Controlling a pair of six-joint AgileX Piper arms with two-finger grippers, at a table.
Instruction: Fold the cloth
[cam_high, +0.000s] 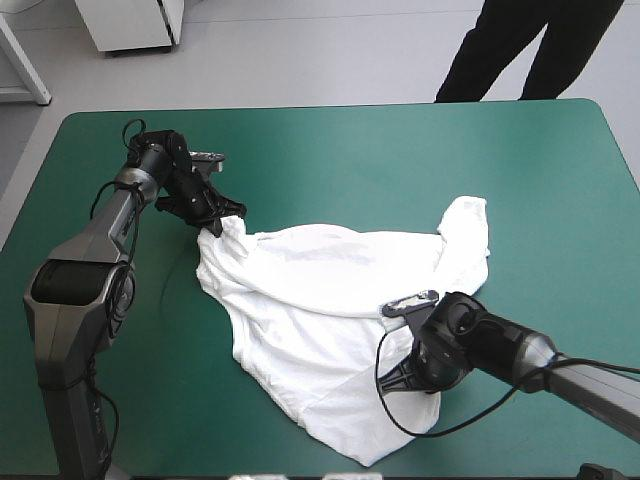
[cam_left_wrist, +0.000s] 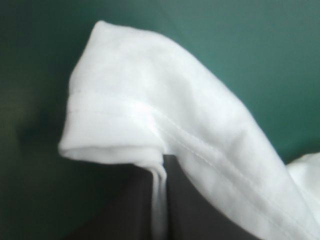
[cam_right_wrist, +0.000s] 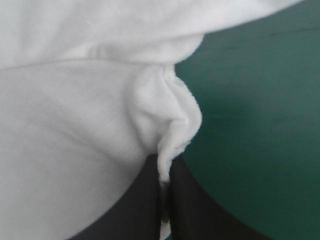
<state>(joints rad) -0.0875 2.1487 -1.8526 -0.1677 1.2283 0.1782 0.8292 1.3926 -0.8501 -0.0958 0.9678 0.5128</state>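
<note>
Teal-green cover (cam_high: 400, 150) is seen with the T-shirt (cam_high: 330, 290) spread loosely and crumpled, lying mid-table toward the near edge. Left gripper (cam_left_wrist: 160, 175) is all but closed, with a hemmed edge pinched between its black fingers at the shirt's far-left corner. Right gripper (cam_right_wrist: 165, 175) is likewise clamped, with a bunched fold held at the shirt's near-right side.

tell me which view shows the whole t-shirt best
The high view: the T-shirt shows its full crumpled outline on the table. The left wrist view shows only a stitched hem, the right wrist view only a bunched fold.
</note>
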